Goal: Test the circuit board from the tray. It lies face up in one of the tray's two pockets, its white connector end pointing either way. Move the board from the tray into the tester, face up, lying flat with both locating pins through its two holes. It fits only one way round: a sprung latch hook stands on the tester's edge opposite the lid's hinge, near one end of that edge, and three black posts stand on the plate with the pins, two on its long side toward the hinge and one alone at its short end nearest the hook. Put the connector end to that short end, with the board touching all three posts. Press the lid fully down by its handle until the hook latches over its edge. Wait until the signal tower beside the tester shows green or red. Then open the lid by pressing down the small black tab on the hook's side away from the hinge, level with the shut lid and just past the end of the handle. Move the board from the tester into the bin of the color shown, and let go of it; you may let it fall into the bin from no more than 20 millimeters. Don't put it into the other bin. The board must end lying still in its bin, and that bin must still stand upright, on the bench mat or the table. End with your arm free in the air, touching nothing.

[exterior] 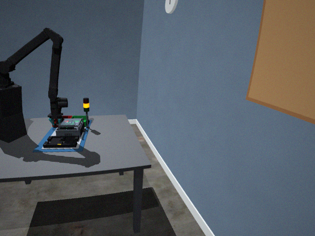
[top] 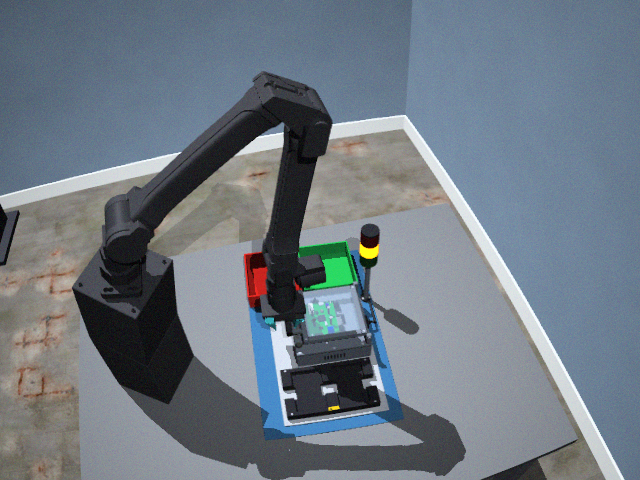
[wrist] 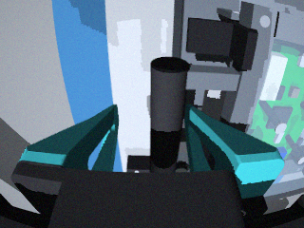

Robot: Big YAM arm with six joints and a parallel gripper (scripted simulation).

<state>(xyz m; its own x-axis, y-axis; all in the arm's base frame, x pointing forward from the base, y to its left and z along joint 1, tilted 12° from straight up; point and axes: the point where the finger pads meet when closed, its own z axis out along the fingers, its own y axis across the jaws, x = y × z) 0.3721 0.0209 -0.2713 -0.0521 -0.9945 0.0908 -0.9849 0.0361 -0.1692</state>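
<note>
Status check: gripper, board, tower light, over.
Gripper open, holding nothing, fingers either side of lid handle. Board in tester under shut lid. Tower showing amber. Nothing in the way.

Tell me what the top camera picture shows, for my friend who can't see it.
A black robot arm reaches down beside a tester whose clear lid is shut over a green circuit board. The signal tower glows yellow, with red and green bins behind and an empty black tray in front.

I count one circuit board (top: 324,316) in one tester (top: 333,352); one tray (top: 330,392); two bins, one red (top: 254,279), one green (top: 330,266); one signal tower (top: 369,248); one blue mat (top: 263,382).
</note>
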